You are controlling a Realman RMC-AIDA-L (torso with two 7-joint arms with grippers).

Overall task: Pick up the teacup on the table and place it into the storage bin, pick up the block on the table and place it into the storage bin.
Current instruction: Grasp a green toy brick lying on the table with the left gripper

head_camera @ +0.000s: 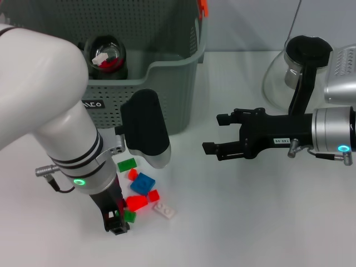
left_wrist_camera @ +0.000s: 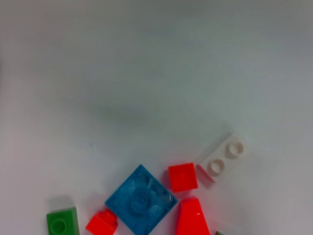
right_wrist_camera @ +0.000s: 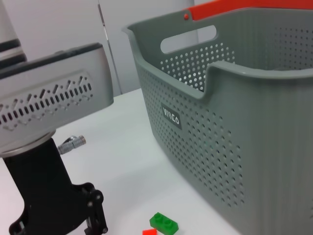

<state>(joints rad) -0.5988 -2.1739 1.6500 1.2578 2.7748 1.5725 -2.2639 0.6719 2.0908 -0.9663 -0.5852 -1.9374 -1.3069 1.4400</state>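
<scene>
1. Step in hand, as I judge it: the block pick. The left gripper (head_camera: 118,221) is down at the near edge of a scatter of small plastic bricks on the white table (head_camera: 250,222), just in front of the storage bin.
2. Left fingers: part open, though the arm hides most of them, and the left wrist view shows no fingers at all.
3. Bricks in the pile: blue square plate (left_wrist_camera: 141,199), red cube (left_wrist_camera: 183,176), red wedge (left_wrist_camera: 191,218), white two-stud plate (left_wrist_camera: 221,159), green brick (left_wrist_camera: 62,223), plus a small green one right at the left gripper.
4. Right gripper (head_camera: 214,134) hangs above the table to the right of the bin, fingers apart and holding nothing.
5. Large grey-green perforated plastic storage bin (head_camera: 172,94) with black label and orange clip: a dark glass cup-like vessel (head_camera: 107,55) with something red and white inside already sits in it — likely the teacup, so that half looks done.
6. Clear glass pot with black rim (head_camera: 289,72) stands far right; contents not discernible.
7. Next move calls for closing on one brick, lifting clear, and carrying it over the dipped front rim.
</scene>
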